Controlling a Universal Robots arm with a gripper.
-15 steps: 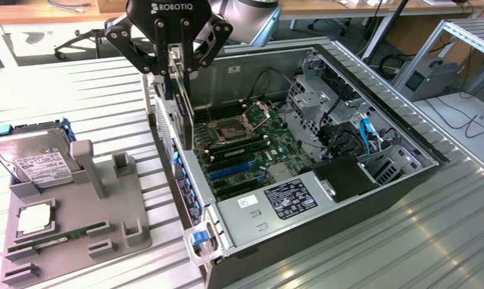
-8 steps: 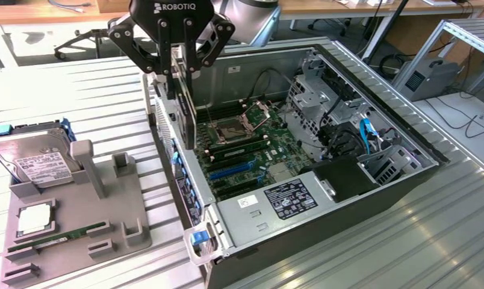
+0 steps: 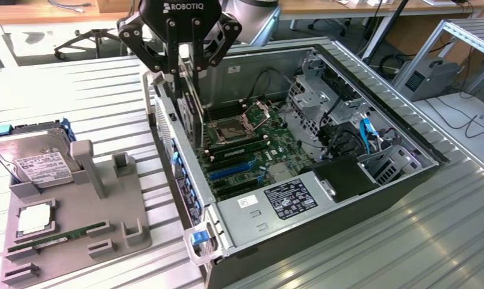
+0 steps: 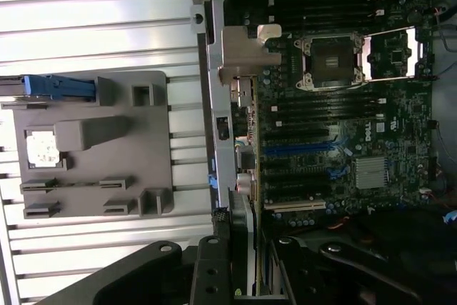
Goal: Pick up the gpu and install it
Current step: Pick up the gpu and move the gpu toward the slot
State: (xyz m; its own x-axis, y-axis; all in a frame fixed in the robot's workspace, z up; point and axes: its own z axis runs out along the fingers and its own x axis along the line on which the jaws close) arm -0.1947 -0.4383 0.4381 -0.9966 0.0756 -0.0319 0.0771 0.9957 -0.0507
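**gpu gripped, hanging on edge over the open case**

- Exterior view's left: grey fixture tray (image 3: 65, 205) on the slatted worktop (image 3: 81, 90). It carries the hard drive (image 3: 33, 159) propped in its cradle, a processor chip (image 3: 35, 218) flat in a recess and the green memory stick (image 3: 57, 236) in its groove. My read is that each pocket fixes its part at a known pose.
- Centre: gripper (image 3: 184, 69) partly closed, fingers clamped on the top of the gpu (image 3: 192, 114). The card hangs vertical, thin edge on, just inside the case's rear wall. That likely puts the connector edge downward and the bracket toward the case's far side.
- Right: PC case (image 3: 347, 223) lying side-open. Inside are the motherboard (image 3: 258, 153), an uncovered CPU socket (image 3: 226, 129), blue expansion slots (image 3: 230, 171) and the power supply (image 3: 294, 197).
- Can't tell whether the card's lower edge touches the board, since it's hidden by the card itself.
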